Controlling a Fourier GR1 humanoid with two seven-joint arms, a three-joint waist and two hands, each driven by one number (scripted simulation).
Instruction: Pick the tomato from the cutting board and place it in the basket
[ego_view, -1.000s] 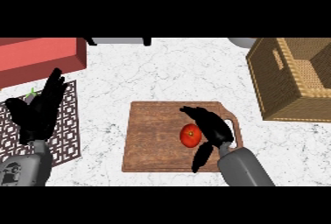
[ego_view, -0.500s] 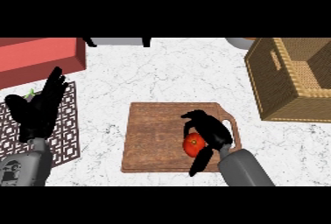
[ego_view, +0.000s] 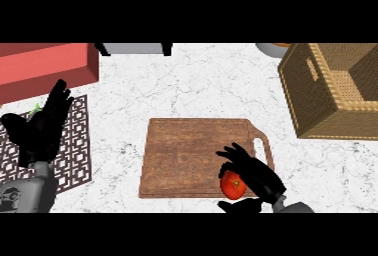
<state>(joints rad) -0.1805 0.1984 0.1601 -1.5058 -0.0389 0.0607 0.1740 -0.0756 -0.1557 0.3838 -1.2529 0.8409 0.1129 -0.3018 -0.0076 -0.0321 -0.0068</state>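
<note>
Right hand (ego_view: 255, 175) curled round smooth red tomato (ego_view: 233, 184) over wooden cutting board (ego_view: 188, 152).

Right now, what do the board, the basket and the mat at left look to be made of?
The board looks like wood, matte: brown with darker grain streaks and a cut handle slot. The basket looks like woven wicker or rattan: tan walls with a fine weave texture and a handle opening. The mat is less clear: a dark openwork lattice, perhaps metal or silicone.
</note>
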